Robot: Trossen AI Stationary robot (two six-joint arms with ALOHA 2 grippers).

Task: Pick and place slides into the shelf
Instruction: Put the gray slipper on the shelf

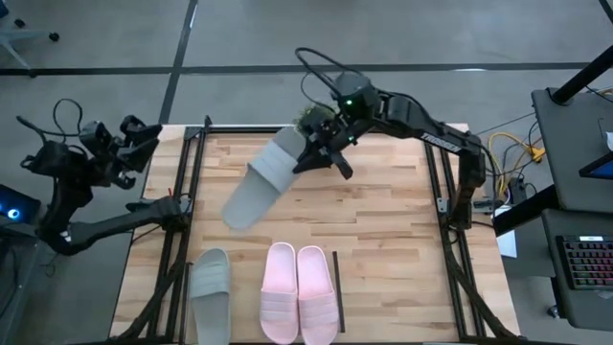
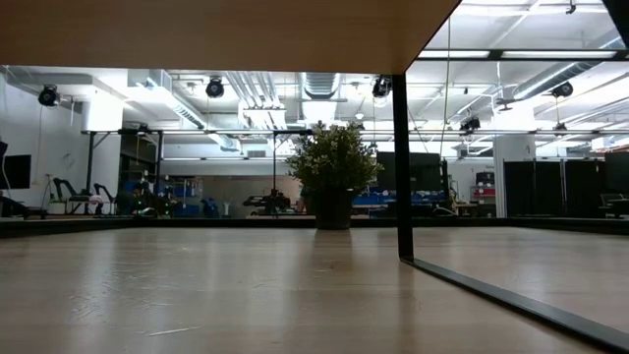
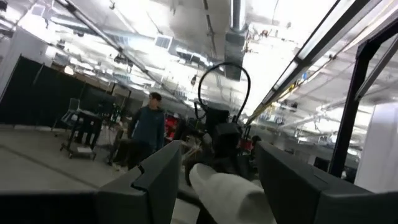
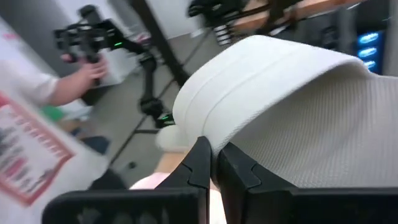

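The right arm reaches over the far side, its gripper (image 1: 321, 151) pinched tight. The left gripper (image 1: 134, 144) hangs half open beyond the left edge.

Both arms are matte black with looping black cables, and the right arm (image 1: 421, 123) has a little green LED glowing.

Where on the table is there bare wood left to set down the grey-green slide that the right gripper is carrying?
The right gripper, shut on the lifted grey-green rubber slide, hangs over the far middle. Bare light wood table lies right of it, out to the black frame. The near edge is crowded: a second grey-green slide, the pale pink pair, a thin black shelf bar. The left gripper waits off-table.
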